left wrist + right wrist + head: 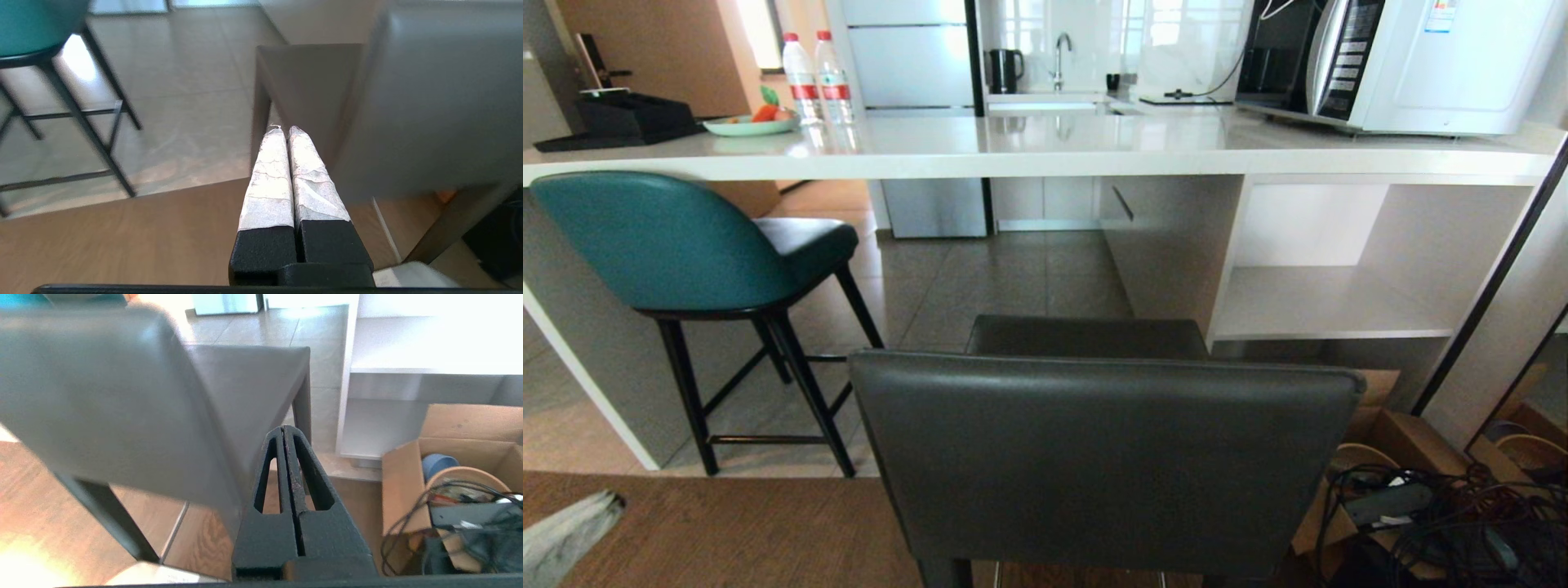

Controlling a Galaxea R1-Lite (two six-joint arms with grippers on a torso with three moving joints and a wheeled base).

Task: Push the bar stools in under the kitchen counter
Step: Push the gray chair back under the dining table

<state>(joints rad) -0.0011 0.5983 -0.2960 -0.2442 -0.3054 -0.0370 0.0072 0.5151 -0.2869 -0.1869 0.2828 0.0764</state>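
two bar stools (686, 245), one kitchen counter (1045, 151), two water bottles (817, 77), one microwave (1421, 61)

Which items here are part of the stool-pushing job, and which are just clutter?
Job: teal leather stool with black legs; dark grey rectangular-backed stool; white stone counter; left gripper; right gripper.
Clutter: two water bottles; white microwave; cardboard box; cables.
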